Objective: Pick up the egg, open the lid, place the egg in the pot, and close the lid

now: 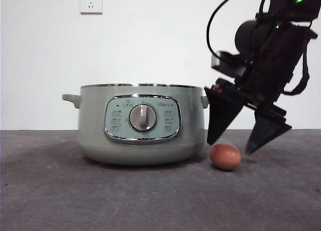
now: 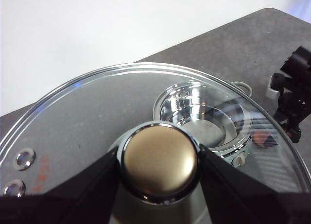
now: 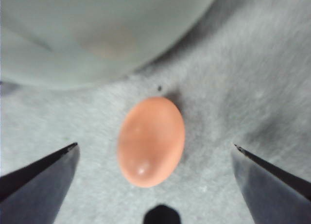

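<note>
Support surface: dark grey table (image 1: 50, 191), matte and slightly mottled, seen running back to a white wall. Two items are carried directly on it. The pot (image 1: 95, 121) is seated flat on its base, panel and dial turned toward the front camera. The egg (image 1: 224, 156) is laid on its side just beside the pot's base, a narrow strip of bare tabletop visible between them. In the right wrist view the egg (image 3: 151, 141) is seen on grey tabletop (image 3: 252, 78) next to the pot wall (image 3: 73, 34).
</note>
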{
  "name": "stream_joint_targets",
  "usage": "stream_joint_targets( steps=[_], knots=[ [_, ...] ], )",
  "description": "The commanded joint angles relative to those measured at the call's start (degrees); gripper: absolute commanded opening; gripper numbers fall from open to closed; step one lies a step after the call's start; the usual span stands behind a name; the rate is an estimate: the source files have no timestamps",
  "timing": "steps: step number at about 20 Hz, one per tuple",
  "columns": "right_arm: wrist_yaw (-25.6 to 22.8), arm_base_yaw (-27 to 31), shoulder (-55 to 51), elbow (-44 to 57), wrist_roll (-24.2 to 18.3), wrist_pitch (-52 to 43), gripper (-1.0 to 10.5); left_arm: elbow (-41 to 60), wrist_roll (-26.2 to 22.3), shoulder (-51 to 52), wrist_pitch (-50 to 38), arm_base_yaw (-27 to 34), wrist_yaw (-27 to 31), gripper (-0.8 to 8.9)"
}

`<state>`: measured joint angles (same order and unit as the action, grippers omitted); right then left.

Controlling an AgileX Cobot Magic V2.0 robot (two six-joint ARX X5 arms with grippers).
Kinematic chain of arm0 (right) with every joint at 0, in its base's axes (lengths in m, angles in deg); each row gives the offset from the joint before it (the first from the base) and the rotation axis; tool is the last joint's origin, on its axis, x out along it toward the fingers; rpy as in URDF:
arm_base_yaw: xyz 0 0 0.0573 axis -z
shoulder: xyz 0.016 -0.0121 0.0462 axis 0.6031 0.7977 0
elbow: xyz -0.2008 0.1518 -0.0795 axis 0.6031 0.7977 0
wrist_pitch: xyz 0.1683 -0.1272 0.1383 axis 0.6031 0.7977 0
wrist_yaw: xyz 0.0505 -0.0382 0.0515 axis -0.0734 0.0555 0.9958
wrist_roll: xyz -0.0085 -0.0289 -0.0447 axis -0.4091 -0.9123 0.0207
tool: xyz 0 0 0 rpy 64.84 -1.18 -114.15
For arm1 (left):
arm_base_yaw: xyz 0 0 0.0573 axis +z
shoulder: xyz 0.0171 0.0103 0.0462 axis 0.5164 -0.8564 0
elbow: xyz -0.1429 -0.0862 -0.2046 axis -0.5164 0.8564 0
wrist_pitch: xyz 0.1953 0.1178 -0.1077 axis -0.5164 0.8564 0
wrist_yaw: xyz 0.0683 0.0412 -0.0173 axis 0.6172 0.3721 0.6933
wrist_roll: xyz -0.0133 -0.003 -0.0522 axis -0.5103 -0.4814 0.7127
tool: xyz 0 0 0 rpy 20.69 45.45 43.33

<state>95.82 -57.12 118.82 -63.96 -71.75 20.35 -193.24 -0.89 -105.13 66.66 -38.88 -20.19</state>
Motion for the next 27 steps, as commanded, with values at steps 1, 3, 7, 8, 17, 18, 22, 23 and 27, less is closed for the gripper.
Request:
stream_joint_targets(
  steps=[1,3,7,8,17,18,22,23,27],
  knots=[
    [-0.9,-1.0,1.5,0.3,-0.6,-0.3,5.2,-0.3,0.4,0.5,-2.4,0.1,-0.3,-0.08],
    [-1.2,-1.9,1.9,0.3,-0.6,-1.0,4.7,-0.3,0.4,0.3,-2.4,0.1,-0.3,-0.08],
    [-5.8,-3.3,1.9,0.3,1.6,-3.3,3.4,-0.3,0.4,0.3,-2.4,0.1,-0.3,-0.08],
    [-5.8,-3.3,1.9,0.3,1.6,-3.1,2.7,-0.3,0.4,0.3,-2.4,0.1,-0.3,-0.08],
    [-5.8,-3.3,2.0,0.3,3.0,-1.6,-0.2,-0.3,0.4,0.4,-2.5,0.1,-0.3,-0.08],
    [-5.8,-3.3,2.0,0.3,3.1,-1.6,-0.1,-0.3,0.4,0.4,-2.5,0.1,-0.3,-0.08],
    [-5.8,-3.3,1.3,0.3,5.9,-1.0,-0.1,-0.3,0.4,0.4,-2.6,0.1,-0.3,-0.08],
    [-5.8,-3.3,0.3,0.3,6.1,-0.1,-0.1,-0.3,0.4,0.4,-2.6,0.1,-0.3,-0.08],
    [-5.9,-3.3,-7.4,0.3,7.9,4.5,-0.1,-0.3,0.4,0.3,-2.7,0.1,-0.3,-0.08]
  ],
)
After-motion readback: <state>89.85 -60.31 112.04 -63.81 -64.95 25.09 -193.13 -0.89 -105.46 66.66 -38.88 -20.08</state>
